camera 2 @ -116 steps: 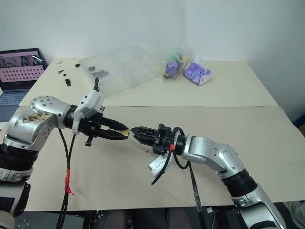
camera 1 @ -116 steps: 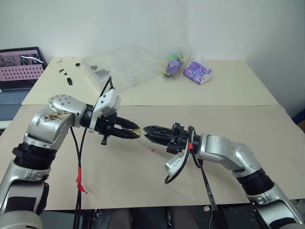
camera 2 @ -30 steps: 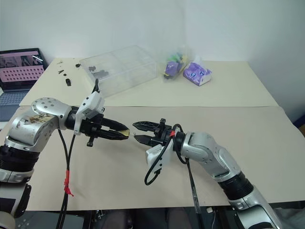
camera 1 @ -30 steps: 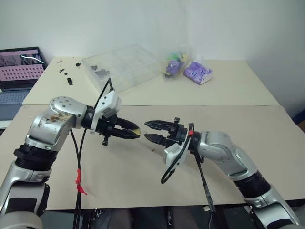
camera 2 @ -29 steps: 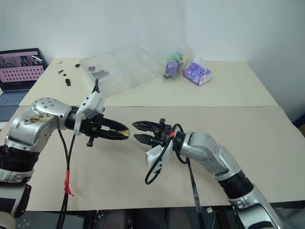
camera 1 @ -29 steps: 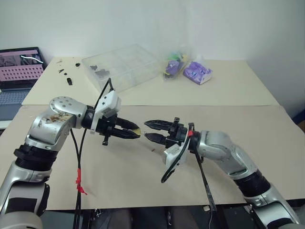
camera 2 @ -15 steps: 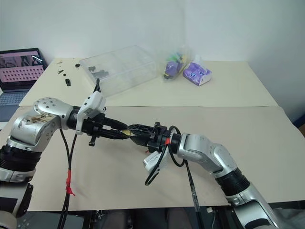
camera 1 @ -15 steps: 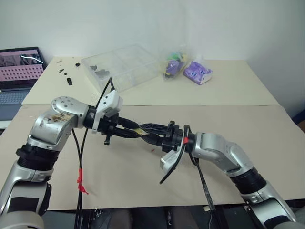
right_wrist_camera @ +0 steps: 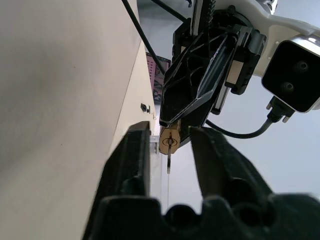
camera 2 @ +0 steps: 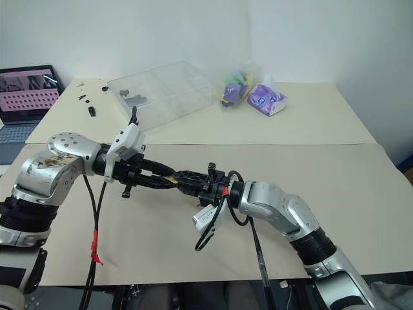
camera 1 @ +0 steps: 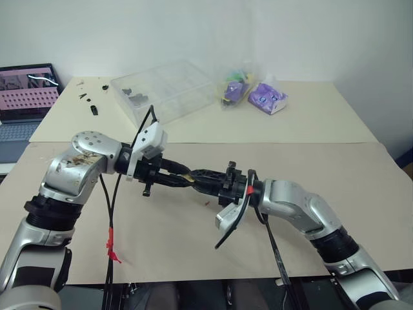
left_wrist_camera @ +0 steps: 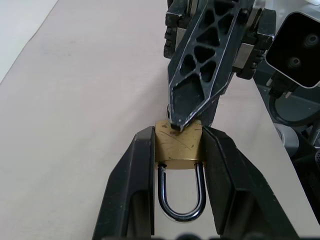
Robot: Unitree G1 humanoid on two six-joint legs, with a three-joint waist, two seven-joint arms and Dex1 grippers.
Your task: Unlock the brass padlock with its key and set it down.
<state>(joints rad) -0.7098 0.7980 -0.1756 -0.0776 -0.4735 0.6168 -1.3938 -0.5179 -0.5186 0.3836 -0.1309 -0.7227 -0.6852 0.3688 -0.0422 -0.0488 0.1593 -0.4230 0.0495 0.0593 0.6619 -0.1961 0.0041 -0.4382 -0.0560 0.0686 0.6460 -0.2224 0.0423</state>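
The brass padlock [left_wrist_camera: 178,145] is clamped by its body between the fingers of my left gripper [left_wrist_camera: 178,132], and its silver shackle points back toward that wrist. My left gripper [camera 1: 182,178] hovers above the table, tip to tip with my right gripper [camera 1: 197,175]. In the right wrist view the padlock's keyhole end faces the camera. A thin key [right_wrist_camera: 169,162] sticks out of it, seen edge-on. My right gripper [right_wrist_camera: 170,132] stands slightly open, one finger on either side of the key, with a gap showing on both sides.
A clear plastic box [camera 1: 164,90] and small bags [camera 1: 255,95] sit at the back of the paper-covered table [camera 1: 322,129]. A laptop [camera 1: 26,97] is at the far left, with small black parts [camera 1: 90,103] near it. A red speck [camera 1: 206,203] lies under the grippers.
My right gripper has moved left, from a gap away and wide open to surrounding the padlock's end. Its jaws have narrowed. The left gripper has held still with the padlock.
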